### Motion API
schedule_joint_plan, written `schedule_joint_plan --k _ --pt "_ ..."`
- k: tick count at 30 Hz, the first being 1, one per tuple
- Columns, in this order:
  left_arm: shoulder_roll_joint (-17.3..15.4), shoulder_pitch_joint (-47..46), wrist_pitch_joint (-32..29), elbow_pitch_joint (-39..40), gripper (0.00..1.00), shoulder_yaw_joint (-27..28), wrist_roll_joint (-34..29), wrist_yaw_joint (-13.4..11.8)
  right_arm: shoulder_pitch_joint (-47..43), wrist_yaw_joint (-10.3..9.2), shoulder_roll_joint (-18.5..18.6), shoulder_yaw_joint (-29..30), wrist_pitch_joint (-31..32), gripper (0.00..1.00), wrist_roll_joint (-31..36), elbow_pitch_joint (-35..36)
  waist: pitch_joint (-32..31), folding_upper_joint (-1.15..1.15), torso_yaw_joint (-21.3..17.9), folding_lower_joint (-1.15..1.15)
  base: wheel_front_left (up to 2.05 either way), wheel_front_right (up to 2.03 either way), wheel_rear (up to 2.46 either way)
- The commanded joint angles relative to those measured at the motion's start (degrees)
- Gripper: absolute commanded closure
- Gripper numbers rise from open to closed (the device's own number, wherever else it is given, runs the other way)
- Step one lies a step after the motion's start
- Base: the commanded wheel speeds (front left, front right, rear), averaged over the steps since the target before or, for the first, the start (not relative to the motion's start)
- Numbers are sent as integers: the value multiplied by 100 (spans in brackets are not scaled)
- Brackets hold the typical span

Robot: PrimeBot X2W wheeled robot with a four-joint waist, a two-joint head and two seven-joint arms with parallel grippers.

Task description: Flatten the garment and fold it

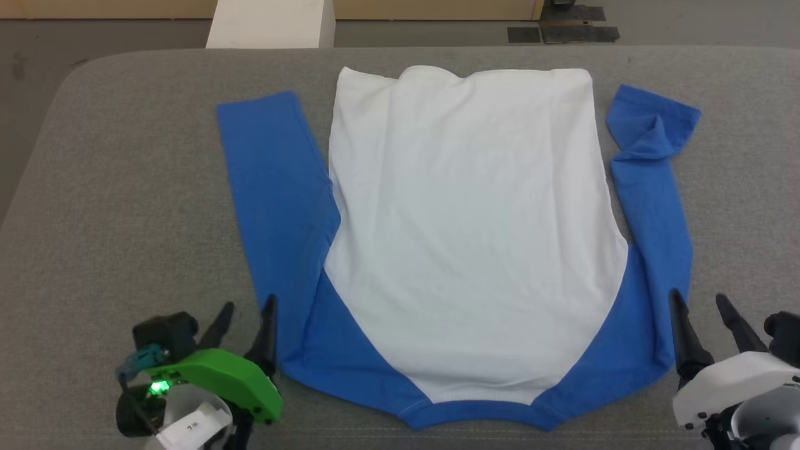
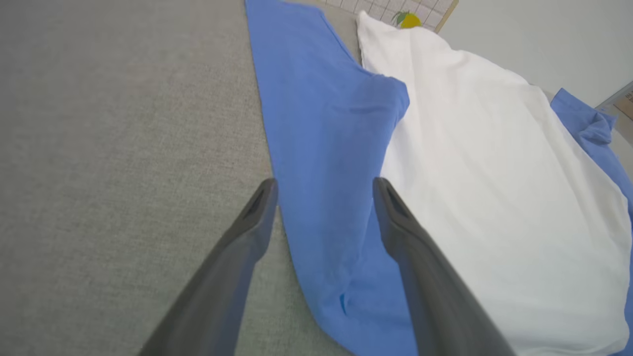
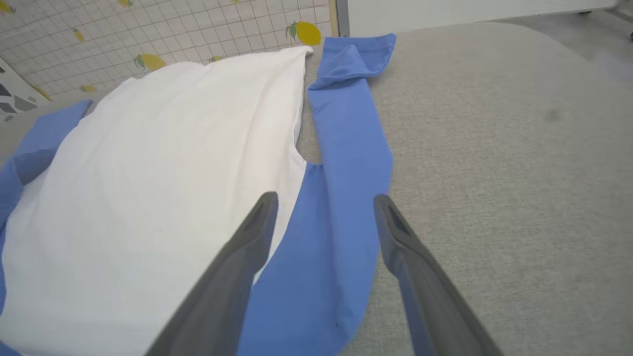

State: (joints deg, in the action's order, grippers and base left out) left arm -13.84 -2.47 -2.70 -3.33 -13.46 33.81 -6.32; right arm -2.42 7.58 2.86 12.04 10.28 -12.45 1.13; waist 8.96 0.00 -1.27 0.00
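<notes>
The garment [image 1: 469,225] lies spread flat on the grey surface, white body up, collar trim toward me and hem far. Its blue sleeves run along both sides; the right sleeve's cuff [image 1: 650,122] is folded over. My left gripper [image 1: 248,306] stands open at the near left shoulder, nothing between its fingers. In the left wrist view that gripper [image 2: 324,185] hovers over the blue sleeve [image 2: 321,123]. My right gripper [image 1: 698,299] is open at the near right shoulder. The right wrist view shows it [image 3: 324,200] above the right sleeve [image 3: 346,163], empty.
The grey padded surface [image 1: 125,187] extends well beyond the shirt on both sides. Its far edge meets the floor, where a white box [image 1: 272,24] stands. A lemon-patterned tiled wall [image 3: 148,34] shows behind in the right wrist view.
</notes>
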Motion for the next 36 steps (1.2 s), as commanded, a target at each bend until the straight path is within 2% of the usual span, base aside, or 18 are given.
schedule_joint_plan --k 1,6,12,20,25,28,31,36 --pt "-80 -120 113 65 0 75 -98 -73 -19 -9 2 -90 -227 0 79 156 62 0 -78 0 0 0 0" --pt "-440 -791 275 -73 0 154 -507 -86 170 -9 2 -405 -813 0 292 441 386 0 -266 0 0 0 0" --pt "-922 -2169 69 -632 0 233 -704 190 625 -9 2 -706 -1200 0 437 632 1028 0 -548 0 0 0 0" --pt "-1703 -3978 -733 -1390 0 255 -818 680 1237 -9 2 -1063 -1509 0 488 706 1964 0 -1020 0 0 0 0" --pt "-2066 -4740 -1404 -1742 0 316 -785 763 1546 -9 2 -1239 -1647 0 392 652 2420 0 -1306 0 0 0 0" --pt "-2215 -5108 -1932 -1925 0 381 -667 750 1671 -9 2 -1315 -1727 0 321 607 2645 0 -1444 0 0 0 0" --pt "-2333 -5354 -2443 -2013 0 456 -593 594 1738 -9 2 -1380 -1801 0 269 579 2826 0 -1547 0 0 0 0" --pt "-2602 -5510 -3393 -2170 0 522 -699 23 1776 -9 2 -1464 -1913 0 169 501 3011 0 -1674 0 0 0 0"
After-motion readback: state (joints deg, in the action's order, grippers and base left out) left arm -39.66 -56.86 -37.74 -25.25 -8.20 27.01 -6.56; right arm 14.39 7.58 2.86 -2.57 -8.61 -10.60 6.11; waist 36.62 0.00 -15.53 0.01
